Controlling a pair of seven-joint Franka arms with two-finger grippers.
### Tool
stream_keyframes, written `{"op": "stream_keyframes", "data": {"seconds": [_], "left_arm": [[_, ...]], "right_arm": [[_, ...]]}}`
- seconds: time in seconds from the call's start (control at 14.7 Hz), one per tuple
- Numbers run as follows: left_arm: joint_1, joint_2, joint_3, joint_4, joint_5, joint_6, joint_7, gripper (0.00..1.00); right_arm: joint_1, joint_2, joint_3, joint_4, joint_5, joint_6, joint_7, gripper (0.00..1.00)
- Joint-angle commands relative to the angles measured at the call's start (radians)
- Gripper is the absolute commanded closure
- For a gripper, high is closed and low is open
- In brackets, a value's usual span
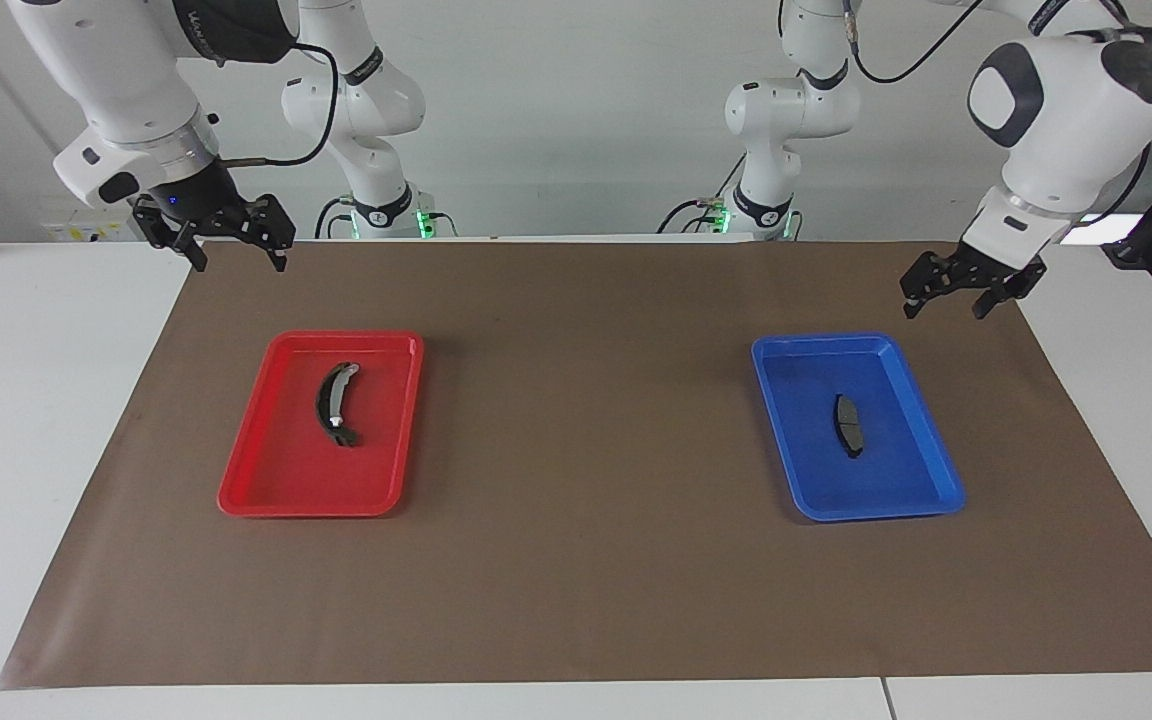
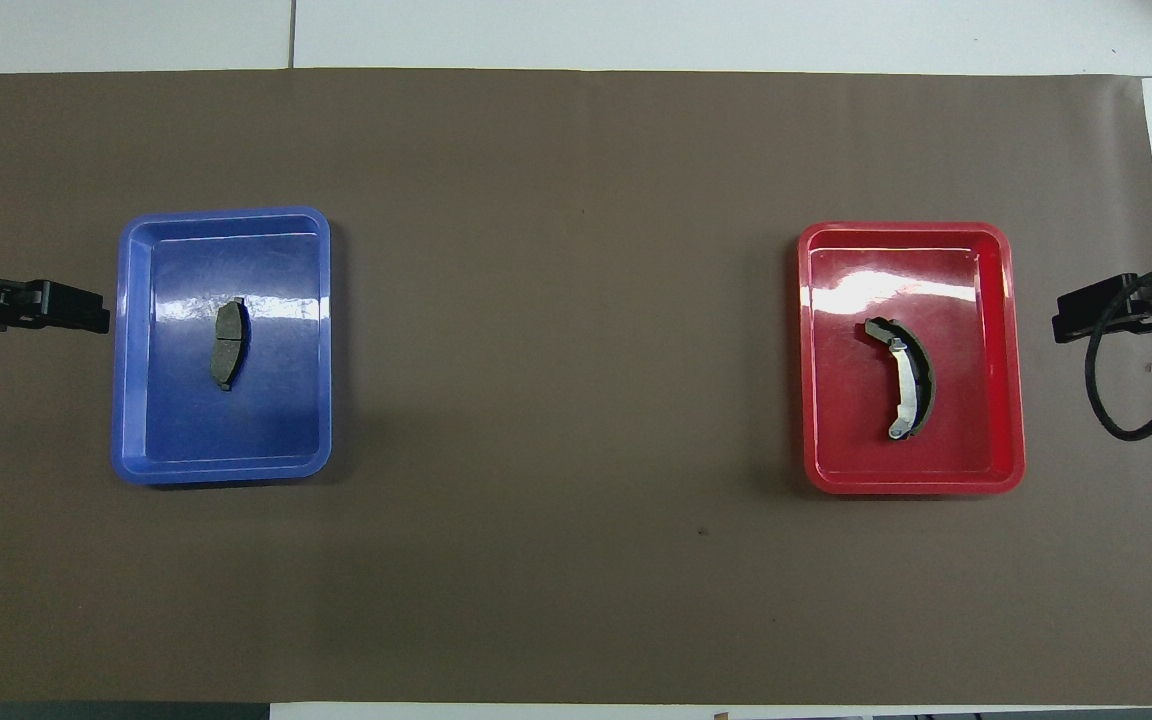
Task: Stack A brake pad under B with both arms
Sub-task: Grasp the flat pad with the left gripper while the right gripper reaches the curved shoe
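The A brake pad [image 1: 847, 425] [image 2: 228, 343], small, flat and dark, lies in the middle of a blue tray [image 1: 896, 475] [image 2: 276, 420]. B [image 1: 335, 404] [image 2: 908, 378], a longer crescent with a silvery strip, lies in a red tray [image 1: 276, 470] [image 2: 976, 430]. My left gripper [image 1: 943, 310] [image 2: 86, 320] hangs open and empty over the mat, just off the blue tray's rim. Over the mat's edge at the right arm's end, my right gripper [image 1: 241, 262] [image 2: 1066, 322] is open and holds nothing.
A brown mat [image 1: 586, 450] covers most of the white table, and both trays sit on it, wide apart. A black cable [image 2: 1116, 400] loops down from the right arm beside the red tray.
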Motion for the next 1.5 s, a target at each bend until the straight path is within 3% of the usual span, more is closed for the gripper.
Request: {"op": "stream_keyframes", "data": {"seconds": [0.0, 0.2, 0.48, 0.75, 1.02, 1.09, 1.22, 1.29, 1.43], "left_arm": [[-0.025, -0.019, 0.006, -0.190, -0.005, 0.202, 0.001, 0.00], [-0.038, 0.043, 0.005, -0.281, -0.005, 0.359, 0.000, 0.00], [-0.064, 0.116, 0.005, -0.376, -0.005, 0.529, 0.000, 0.00], [-0.064, 0.170, 0.005, -0.389, -0.005, 0.634, 0.000, 0.00], [-0.064, 0.245, 0.005, -0.383, -0.005, 0.728, 0.000, 0.03], [-0.064, 0.245, 0.006, -0.383, -0.005, 0.728, -0.002, 0.13], [-0.064, 0.244, 0.006, -0.380, -0.005, 0.717, -0.003, 0.61], [-0.064, 0.236, 0.006, -0.380, -0.005, 0.708, -0.002, 0.77], [-0.065, 0.198, 0.006, -0.371, -0.005, 0.667, -0.003, 0.80]], "right_arm": [[-0.012, -0.059, 0.003, -0.127, 0.003, 0.112, -0.029, 0.00], [-0.009, -0.129, 0.003, -0.362, 0.008, 0.304, -0.032, 0.00], [-0.002, -0.067, 0.003, -0.464, 0.032, 0.459, -0.114, 0.00], [0.001, -0.030, 0.003, -0.657, 0.054, 0.781, -0.183, 0.00], [-0.009, 0.024, 0.003, -0.697, 0.054, 0.855, -0.292, 0.00], [-0.008, 0.024, 0.003, -0.725, 0.054, 0.911, -0.305, 0.00], [-0.008, 0.053, 0.003, -0.737, 0.054, 0.948, -0.305, 0.00], [-0.009, 0.073, 0.003, -0.737, 0.054, 0.976, -0.303, 0.00], [-0.009, 0.097, 0.003, -0.737, 0.054, 1.005, -0.296, 0.00]]}}
